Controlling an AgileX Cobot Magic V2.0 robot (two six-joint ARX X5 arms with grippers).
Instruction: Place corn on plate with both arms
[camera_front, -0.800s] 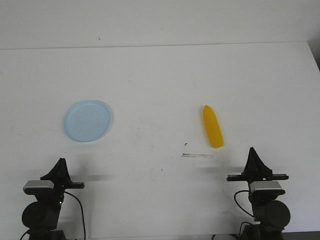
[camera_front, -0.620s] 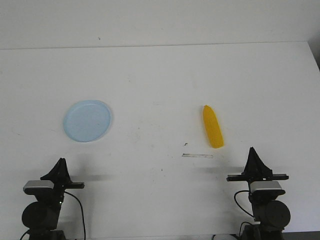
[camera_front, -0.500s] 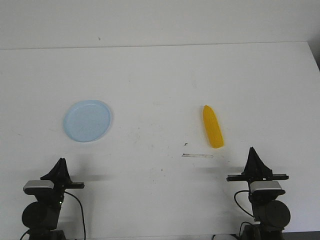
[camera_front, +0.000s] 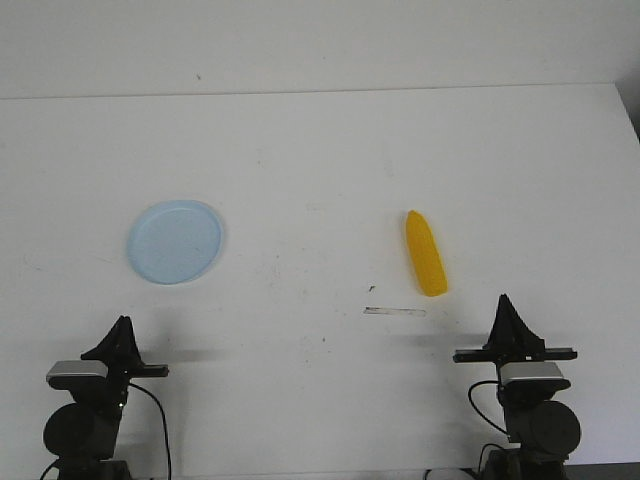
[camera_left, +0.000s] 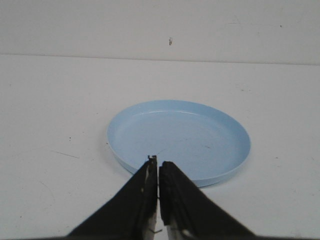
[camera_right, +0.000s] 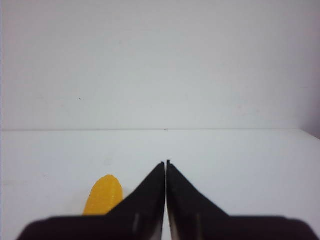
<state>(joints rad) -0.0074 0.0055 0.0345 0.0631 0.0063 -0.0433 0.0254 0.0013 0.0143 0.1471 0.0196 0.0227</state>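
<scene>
While nothing is gripped yet, barely begun: corn (camera_front: 425, 254) lying right of centre, well apart from plate (camera_front: 174, 242) at centre left. Left gripper (camera_left: 158, 167) and right gripper (camera_right: 166, 167) both pinched closed, empty, low in frame.

Plain white surface (camera_front: 320, 160), bit scuffed, faint grey smudges and tiny dark specks here and there. Short thin dark line mark (camera_front: 395, 311) near front, right of centre, small black fleck (camera_front: 372, 288) just above its left end. Pale wall (camera_front: 320, 45) behind far edge, one little dark dot (camera_front: 198, 76) on it, left of centre.
</scene>
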